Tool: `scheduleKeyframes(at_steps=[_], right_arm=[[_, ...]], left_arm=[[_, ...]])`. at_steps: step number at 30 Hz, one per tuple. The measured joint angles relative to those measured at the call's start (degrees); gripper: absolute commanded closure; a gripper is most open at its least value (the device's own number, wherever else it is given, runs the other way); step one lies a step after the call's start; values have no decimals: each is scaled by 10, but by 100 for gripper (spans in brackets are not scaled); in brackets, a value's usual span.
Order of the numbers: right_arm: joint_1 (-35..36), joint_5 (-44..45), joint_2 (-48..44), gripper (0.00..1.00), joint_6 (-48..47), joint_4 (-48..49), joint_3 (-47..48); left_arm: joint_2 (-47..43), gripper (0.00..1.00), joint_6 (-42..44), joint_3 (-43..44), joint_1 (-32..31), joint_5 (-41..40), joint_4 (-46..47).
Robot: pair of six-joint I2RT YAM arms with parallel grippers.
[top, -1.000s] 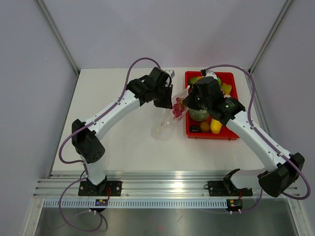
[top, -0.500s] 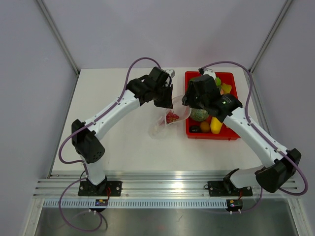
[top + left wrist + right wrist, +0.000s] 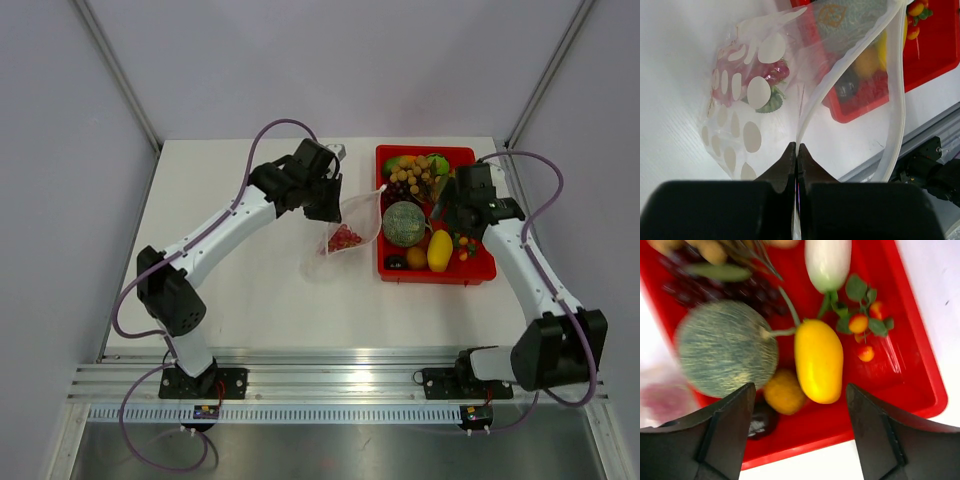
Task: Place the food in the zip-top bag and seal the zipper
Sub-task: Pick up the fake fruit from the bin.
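Note:
The zip-top bag (image 3: pixel 347 228) (image 3: pixel 755 100) hangs tilted off the table, its mouth gaping toward the red tray. My left gripper (image 3: pixel 328 204) (image 3: pixel 797 148) is shut on the bag's mouth edge. The zipper (image 3: pixel 840 75) shows as a pale strip looping round the open mouth. A red grape bunch (image 3: pixel 344 238) (image 3: pixel 774 75) lies inside the bag. My right gripper (image 3: pixel 447 214) (image 3: pixel 800 388) hovers open over the tray, holding nothing. Below it lie a yellow mango (image 3: pixel 818 360), an orange round piece (image 3: pixel 784 391), a green melon (image 3: pixel 725 347) and a dark round piece (image 3: pixel 762 421).
The red tray (image 3: pixel 484 272) (image 3: pixel 920 390) sits at the right of the table and also holds purple grapes (image 3: pixel 404 186), a white vegetable (image 3: pixel 827 260) and cherry tomatoes (image 3: pixel 863 325). The bag's mouth hangs in the air above and beside the tray's left wall.
My right gripper opened, left the red grape bunch in the bag, and swung right over the tray. The bag settled lower with the bunch inside. The left gripper kept its hold.

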Motion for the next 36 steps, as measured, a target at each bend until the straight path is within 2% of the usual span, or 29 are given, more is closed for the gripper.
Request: scheduleKeyframes(at_steps=[7,15,21,26,28,36], right_arm=[[-20,-53,108,17,-22,33,-66],[-38,-78,181,21,-48,89,-77],[-44,-85,219,35,-57,112,-78],[-46,-85,218,59,-58,117,-78],[-46,-85,214,65,-57,118,-80],[-46,-82,107,69,-53,98,-93]], left_arm=[[-12,100,1,-6,1,-28,2],[-15,100,12,12,1,-62,-10],[-9,100,29,70,1,-102,-24],[-1,100,38,93,0,-120,-28],[3,100,40,93,0,-123,-30],[35,100,41,91,-15,-125,-30]])
